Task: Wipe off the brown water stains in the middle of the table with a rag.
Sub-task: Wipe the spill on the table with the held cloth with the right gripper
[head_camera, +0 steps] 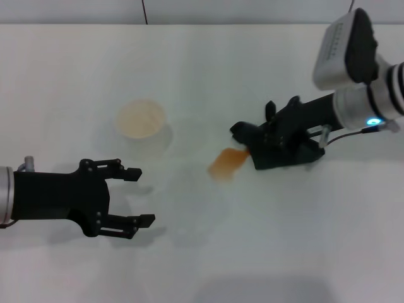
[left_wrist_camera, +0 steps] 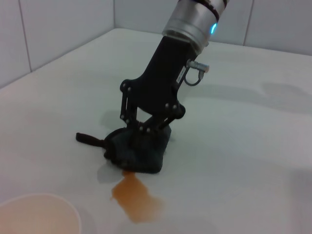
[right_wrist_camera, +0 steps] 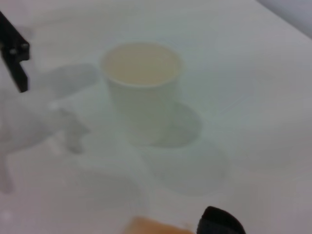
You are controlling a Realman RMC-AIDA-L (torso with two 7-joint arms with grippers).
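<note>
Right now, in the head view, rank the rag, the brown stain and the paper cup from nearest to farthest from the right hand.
1. The rag, pressed under the right hand.
2. The brown stain, on the table just beside the rag's edge, toward the middle.
3. The paper cup, farthest, on the left half.

Pale grey tiled walls (left_wrist_camera: 58, 29) with thin dark seams rose behind the far edge of the wide, smooth white tabletop (left_wrist_camera: 253, 146).

On the table (head_camera: 202, 76), the rag (head_camera: 278, 148) lies touching the stain's (head_camera: 227, 163) right edge; the cup (head_camera: 140, 119) stands well left of the stain, farther back.
</note>
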